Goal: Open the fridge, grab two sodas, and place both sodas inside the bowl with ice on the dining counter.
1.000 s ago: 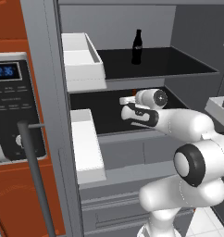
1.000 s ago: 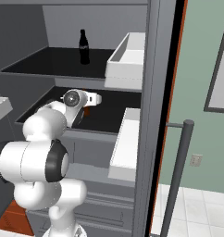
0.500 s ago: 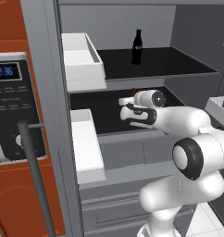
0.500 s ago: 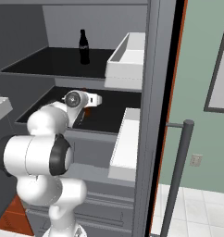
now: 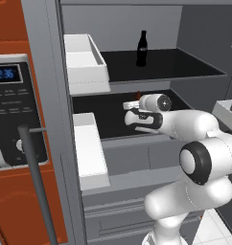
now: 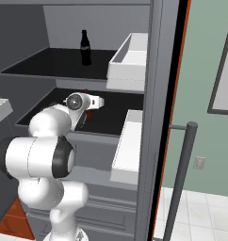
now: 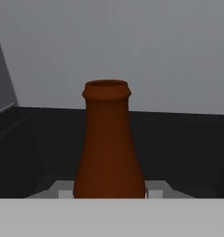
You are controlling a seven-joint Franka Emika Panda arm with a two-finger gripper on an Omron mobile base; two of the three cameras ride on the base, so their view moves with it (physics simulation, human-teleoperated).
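Note:
The fridge [image 5: 204, 33] [image 6: 21, 33] stands open before me. One soda [image 5: 142, 48] [image 6: 85, 47], a dark bottle, stands upright on the upper black shelf. My arm reaches onto the middle shelf, where my gripper [image 5: 134, 107] [image 6: 89, 110] [image 7: 108, 190] is shut on the second soda [image 7: 108, 143]. In the hand view that bottle looks brown, stands upright, and a pale finger pad [image 7: 63, 190] presses each of its sides. From the base views the hand hides most of this soda; just small parts of it show. The bowl with ice and the dining counter are out of view.
White door bins [image 5: 84, 57] [image 6: 130, 61] hang on the open doors at both sides, with lower bins [image 5: 89, 148] [image 6: 127, 146] beneath. A microwave panel [image 5: 12, 110] in a red-brown cabinet is at left. Grey bar handles [image 5: 36, 182] [image 6: 182, 179] stand near the camera. Drawers sit below the shelf.
The jaws have closed in onto the soda on the middle shelf. The arm has stayed almost in place, and the upper-shelf bottle has not moved.

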